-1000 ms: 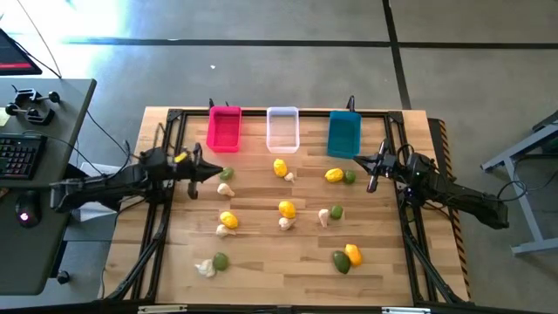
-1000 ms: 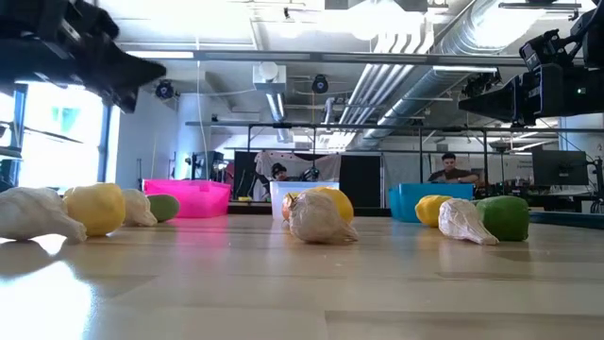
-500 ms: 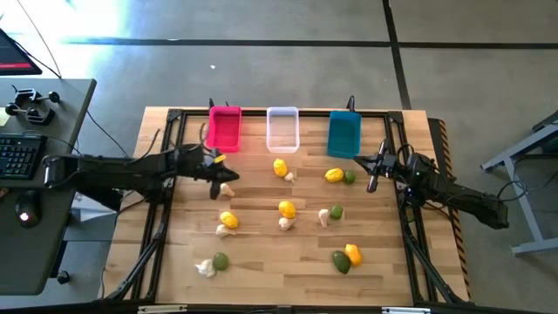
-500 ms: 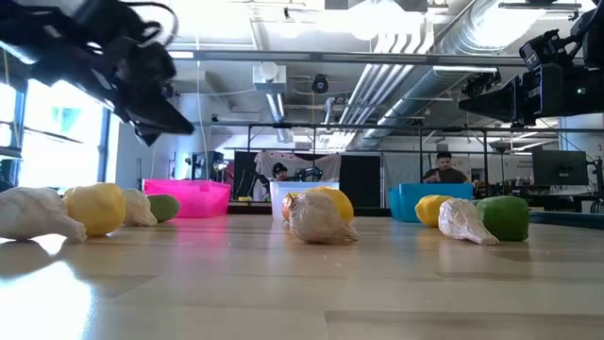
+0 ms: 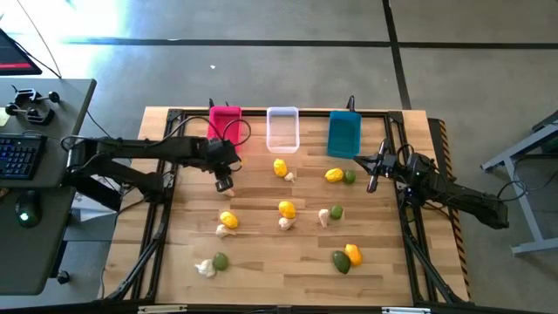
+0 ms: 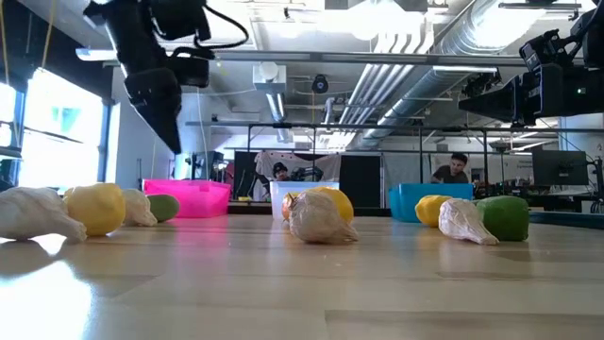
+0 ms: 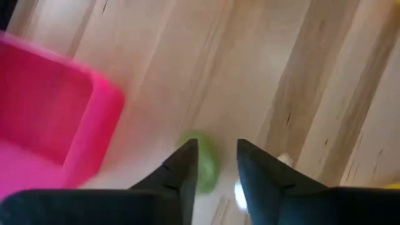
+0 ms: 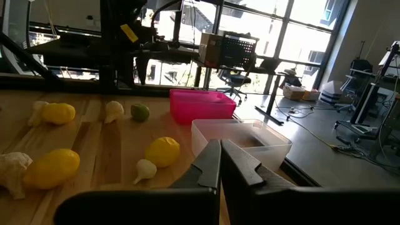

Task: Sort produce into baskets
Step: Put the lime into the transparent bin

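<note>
The pink basket (image 5: 224, 127), white basket (image 5: 282, 129) and teal basket (image 5: 343, 133) stand in a row at the table's far edge. Lemons (image 5: 286, 208), limes (image 5: 336, 211) and garlic pieces (image 5: 323, 217) lie scattered on the wood. My left gripper (image 5: 224, 179) points down, open, just near of the pink basket and well above the table (image 6: 175, 142). In the left wrist view its fingers (image 7: 215, 156) stand over a lime (image 7: 203, 165), with a garlic (image 7: 284, 160) beside it. My right gripper (image 5: 373, 174) is shut and empty, raised near the teal basket.
Black rails (image 5: 159, 201) run along the table's left and right sides. A desk with a keyboard (image 5: 17, 157) stands off the left edge. People (image 6: 451, 170) show in the room behind the table. Bare wood lies along the near edge (image 5: 279, 279).
My left gripper has gone toward the table's right edge and a little toward the far edge, to the near end of the pink basket. It has tipped from nearly level to pointing down over the lime.
</note>
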Motion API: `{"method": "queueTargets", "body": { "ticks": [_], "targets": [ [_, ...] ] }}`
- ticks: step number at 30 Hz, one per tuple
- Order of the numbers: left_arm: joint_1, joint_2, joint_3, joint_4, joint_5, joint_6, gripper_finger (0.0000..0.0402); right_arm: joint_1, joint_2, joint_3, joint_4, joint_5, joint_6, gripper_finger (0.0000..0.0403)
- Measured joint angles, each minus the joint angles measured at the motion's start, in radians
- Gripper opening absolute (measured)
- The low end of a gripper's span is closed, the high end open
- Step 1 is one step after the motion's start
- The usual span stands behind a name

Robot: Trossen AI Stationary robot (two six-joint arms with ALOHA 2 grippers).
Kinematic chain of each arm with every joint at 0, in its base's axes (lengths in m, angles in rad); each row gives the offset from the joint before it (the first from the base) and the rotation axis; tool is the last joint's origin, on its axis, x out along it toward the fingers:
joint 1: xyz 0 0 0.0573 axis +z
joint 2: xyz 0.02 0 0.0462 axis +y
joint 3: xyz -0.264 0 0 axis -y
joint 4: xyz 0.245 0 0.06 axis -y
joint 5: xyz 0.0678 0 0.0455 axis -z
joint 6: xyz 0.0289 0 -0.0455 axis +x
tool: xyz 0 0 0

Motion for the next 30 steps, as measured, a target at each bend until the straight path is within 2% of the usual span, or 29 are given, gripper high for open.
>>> {"method": "queueTargets", "body": {
  "ticks": [3, 8, 13, 21, 30],
  "targets": [
    [0.000, 0.052, 0.040, -0.053, 0.006, -0.092, 0.0145, 0.000, 0.000, 0.000, 0.000, 0.000, 0.000, 0.0000],
    [0.011, 0.143, 0.064, -0.054, 0.009, -0.109, 0.0192, 0.000, 0.000, 0.000, 0.000, 0.000, 0.000, 0.0000],
    [0.072, 0.239, 0.076, -0.064, 0.040, -0.118, 0.0223, 0.000, 0.000, 0.000, 0.000, 0.000, 0.000, 0.0000],
    [0.145, 0.331, 0.080, -0.114, 0.064, -0.060, 0.0233, 0.000, 0.000, 0.000, 0.000, 0.000, 0.000, 0.0000],
    [0.172, 0.399, 0.070, -0.111, 0.085, -0.032, 0.0232, 0.000, 0.000, 0.000, 0.000, 0.000, 0.000, 0.0000]
  ]
}}
